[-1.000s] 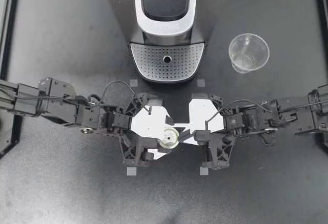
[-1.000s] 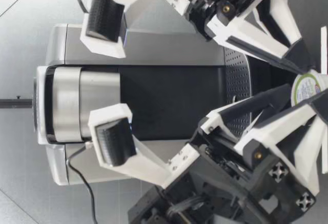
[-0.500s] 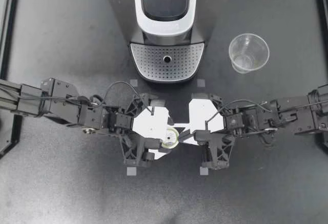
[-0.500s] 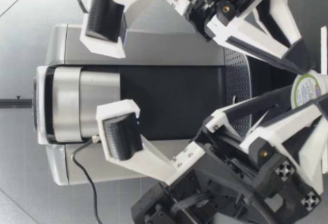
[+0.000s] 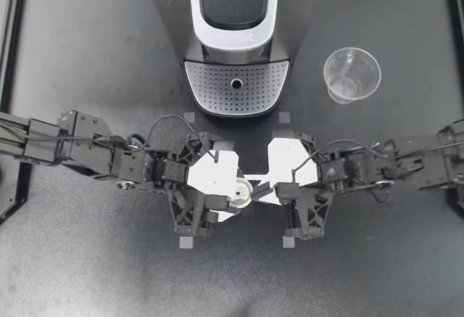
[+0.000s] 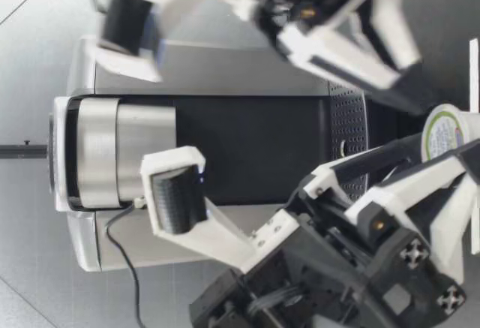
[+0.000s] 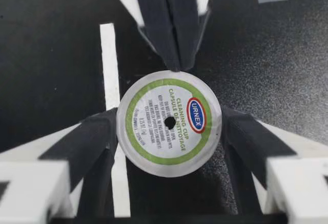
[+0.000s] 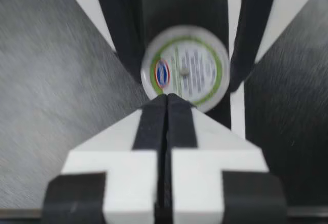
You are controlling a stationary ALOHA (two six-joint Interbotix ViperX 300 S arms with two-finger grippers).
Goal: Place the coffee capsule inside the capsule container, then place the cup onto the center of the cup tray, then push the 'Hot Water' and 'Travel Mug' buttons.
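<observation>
Holds the coffee capsule [image 5: 241,193] from both sides in my left gripper [image 5: 240,194], foil lid up, just in front of the drip tray [image 5: 217,88] of the coffee machine [image 5: 235,12]. Sets my right gripper [image 5: 255,188], fingers pinched together on nothing, with its tips right at the capsule's rim. Leaves bare table [image 5: 87,56] around both arms, out to the black frame [image 5: 14,56] at the edge. Keeps the cup [image 5: 352,75] well apart, beside the machine. Compared with a second ago, keeps the capsule about where it was, and blurs the right arm in the low view.
</observation>
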